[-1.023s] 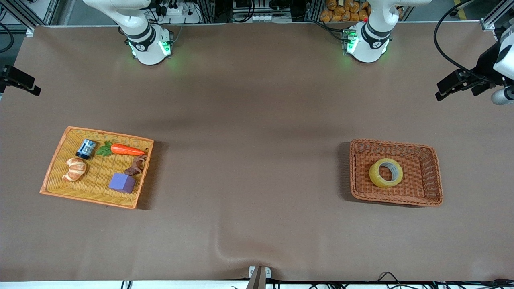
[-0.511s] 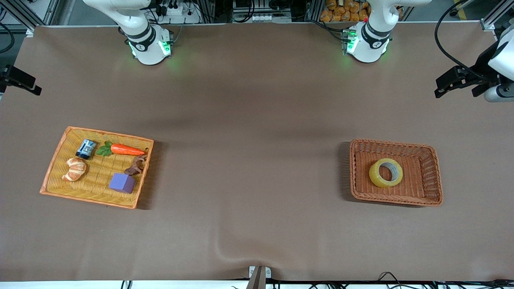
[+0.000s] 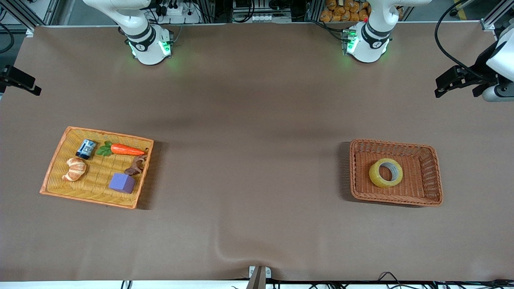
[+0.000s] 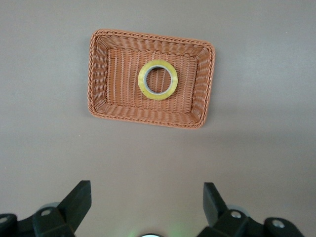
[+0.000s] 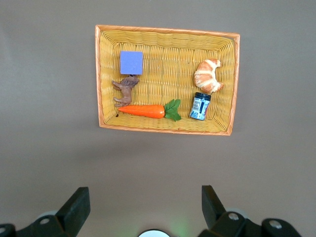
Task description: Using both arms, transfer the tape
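Observation:
The tape [image 3: 386, 173], a yellowish ring with a grey-white core, lies flat in the brown wicker basket [image 3: 435, 176] toward the left arm's end of the table. It also shows in the left wrist view [image 4: 157, 79]. My left gripper [image 4: 146, 193] is open and empty, high above the table, partly visible at the edge of the front view [image 3: 457, 90]. My right gripper [image 5: 143, 197] is open and empty, high above the table near the yellow basket [image 5: 235, 79]; only part of it shows in the front view [image 3: 18, 80].
The yellow basket [image 3: 56, 168] toward the right arm's end holds a purple cube [image 3: 122, 183], a carrot [image 3: 126, 149], a croissant [image 3: 74, 169], a small blue jar [image 3: 86, 149] and a brown figure [image 3: 136, 165]. Brown cloth covers the table between the baskets.
My left gripper has not moved, high over the left arm's end. The tape, the baskets and the right arm have not moved.

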